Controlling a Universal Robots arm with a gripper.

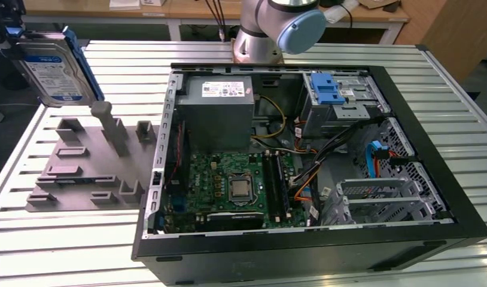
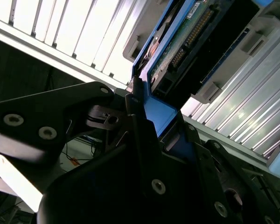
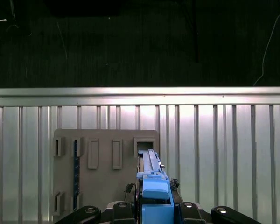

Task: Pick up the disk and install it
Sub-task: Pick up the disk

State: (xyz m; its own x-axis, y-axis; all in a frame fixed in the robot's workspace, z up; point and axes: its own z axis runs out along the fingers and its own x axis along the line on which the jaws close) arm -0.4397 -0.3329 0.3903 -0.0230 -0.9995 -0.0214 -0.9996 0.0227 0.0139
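Note:
The disk [image 1: 58, 70], a silver hard drive with a white-and-blue label in a blue carrier, hangs in the air at the exterior view's far left, above the grey holder plate [image 1: 84, 164]. My gripper [image 1: 16, 34] is shut on its upper end. In the second wrist view the black fingers [image 2: 135, 116] clamp the blue carrier [image 2: 159, 112], with the drive's circuit board [image 2: 186, 35] beyond. In the first wrist view the disk [image 3: 151, 175] appears edge-on over the holder plate [image 3: 105, 184], with the gripper [image 3: 154, 210] around it.
An open computer case [image 1: 307, 239] lies on the slatted metal table [image 1: 52, 251]. Inside it are a blue-latched drive cage [image 1: 335, 92], a grey power supply [image 1: 219, 113], a green motherboard [image 1: 236, 188] and loose cables [image 1: 307, 167]. The arm's base [image 1: 267, 30] stands behind the case.

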